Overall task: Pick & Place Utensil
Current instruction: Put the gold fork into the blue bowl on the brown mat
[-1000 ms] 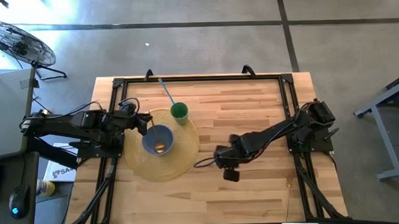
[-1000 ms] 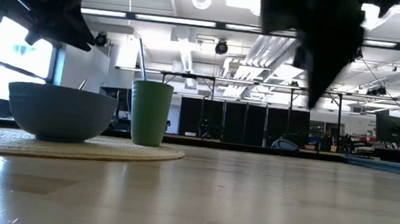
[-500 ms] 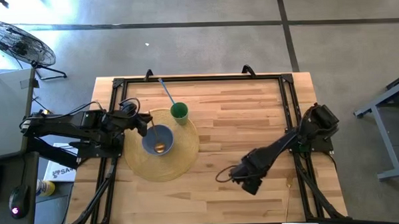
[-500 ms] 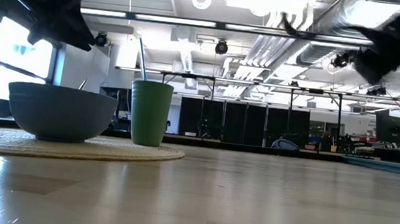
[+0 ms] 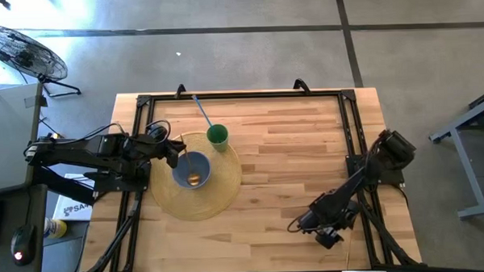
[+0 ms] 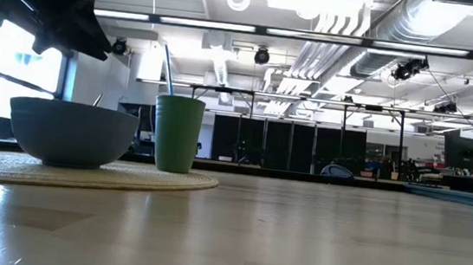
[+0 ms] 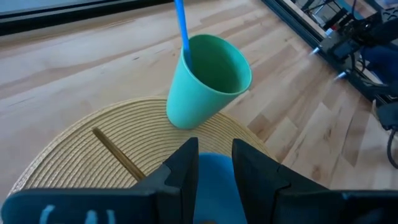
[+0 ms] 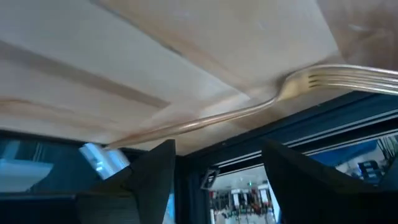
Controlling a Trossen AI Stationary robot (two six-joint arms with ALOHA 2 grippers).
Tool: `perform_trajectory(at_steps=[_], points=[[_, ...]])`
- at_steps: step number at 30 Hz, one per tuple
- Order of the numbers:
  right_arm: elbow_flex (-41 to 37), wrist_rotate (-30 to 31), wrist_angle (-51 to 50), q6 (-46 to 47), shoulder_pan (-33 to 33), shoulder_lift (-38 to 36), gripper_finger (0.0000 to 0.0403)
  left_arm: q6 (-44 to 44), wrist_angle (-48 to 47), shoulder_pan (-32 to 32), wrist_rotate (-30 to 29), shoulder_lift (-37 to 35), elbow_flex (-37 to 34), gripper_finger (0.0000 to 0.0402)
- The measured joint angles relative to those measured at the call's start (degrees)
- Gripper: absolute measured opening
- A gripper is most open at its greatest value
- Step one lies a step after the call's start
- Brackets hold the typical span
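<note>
Right gripper (image 5: 324,230) over the fork (image 8: 292,87), jaws spread.
Thin, rigid, slick metal lying flat; grip mid-handle.

An industrial lab hall: exposed ceiling ducts (image 6: 343,21), strip lights, concrete floor (image 5: 223,56).

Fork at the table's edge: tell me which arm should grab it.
Right. The right gripper hangs open close to the fork, which lies on the table just ahead of it. The left gripper waits over the blue bowl, across the table.
</note>
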Motion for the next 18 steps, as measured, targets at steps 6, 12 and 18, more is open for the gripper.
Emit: perform_trajectory(at_steps=[6, 12, 18], points=[[-5.5, -0.9, 10.3, 5.7, 2.5, -3.3, 0.0223, 0.0, 0.0, 0.0, 0.1, 0.0, 0.0, 0.0096], [-12.8, 1.6, 22.8, 16.8, 5.1, -9.5, 0.0208, 0.0, 0.0, 0.0, 1.1, 0.0, 0.0, 0.0096], [-19.0, 7.0, 30.1, 28.0, 7.0, -14.2, 0.0196, -0.4, 0.3, 0.0, 1.7, 0.0, 0.0, 0.0096]])
